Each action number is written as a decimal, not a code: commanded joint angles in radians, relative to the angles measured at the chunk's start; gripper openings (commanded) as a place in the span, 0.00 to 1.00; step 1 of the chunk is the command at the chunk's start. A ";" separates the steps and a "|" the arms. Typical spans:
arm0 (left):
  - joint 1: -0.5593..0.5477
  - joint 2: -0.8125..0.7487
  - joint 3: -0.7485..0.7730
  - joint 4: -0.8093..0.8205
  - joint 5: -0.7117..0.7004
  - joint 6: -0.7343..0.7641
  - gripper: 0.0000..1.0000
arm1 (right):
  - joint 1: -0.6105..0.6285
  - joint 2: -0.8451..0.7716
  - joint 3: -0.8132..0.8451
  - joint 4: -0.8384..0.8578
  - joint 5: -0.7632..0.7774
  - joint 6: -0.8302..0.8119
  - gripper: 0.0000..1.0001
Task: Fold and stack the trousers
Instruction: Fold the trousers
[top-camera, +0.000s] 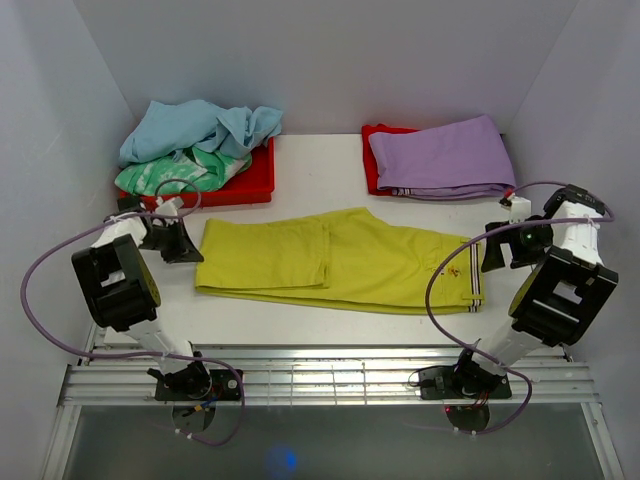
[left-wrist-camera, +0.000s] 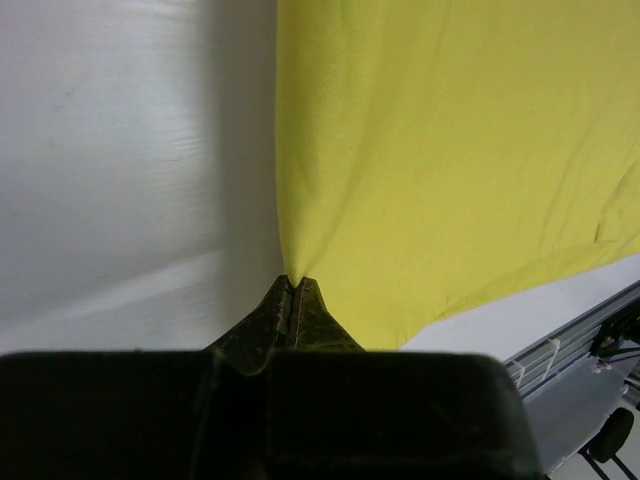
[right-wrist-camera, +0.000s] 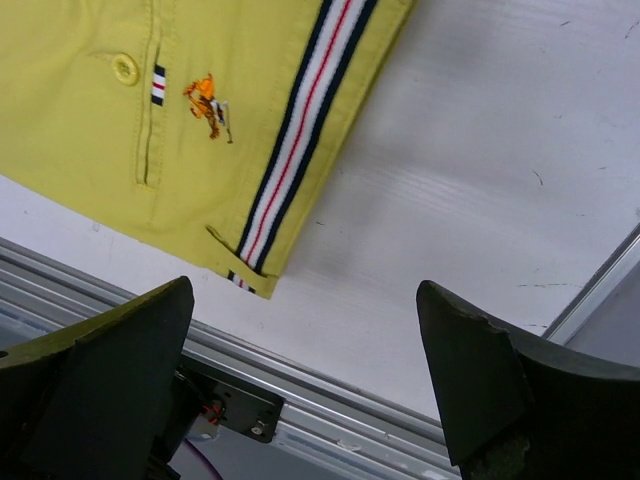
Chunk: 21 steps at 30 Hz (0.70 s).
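Observation:
Yellow trousers lie flat across the middle of the table, with the leg end folded back over itself on the left. My left gripper is at their left edge. In the left wrist view it is shut, pinching the edge of the yellow cloth. My right gripper sits just right of the striped waistband. In the right wrist view it is wide open and empty above bare table, with the waistband ahead to the left. Folded purple trousers lie at the back right.
A red tray at the back left holds a blue garment and a green patterned one. The purple trousers rest on another red tray. A metal rail runs along the near table edge. White walls enclose the sides and back.

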 joint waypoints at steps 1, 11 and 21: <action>0.072 -0.045 0.103 -0.033 0.026 0.039 0.00 | -0.018 0.007 0.003 -0.006 -0.038 0.007 0.98; 0.089 -0.184 0.232 -0.234 0.152 0.136 0.00 | -0.022 0.065 -0.060 0.052 -0.093 0.099 0.84; -0.172 -0.235 0.456 -0.344 0.321 -0.056 0.00 | -0.013 0.117 -0.122 0.118 -0.211 0.191 0.68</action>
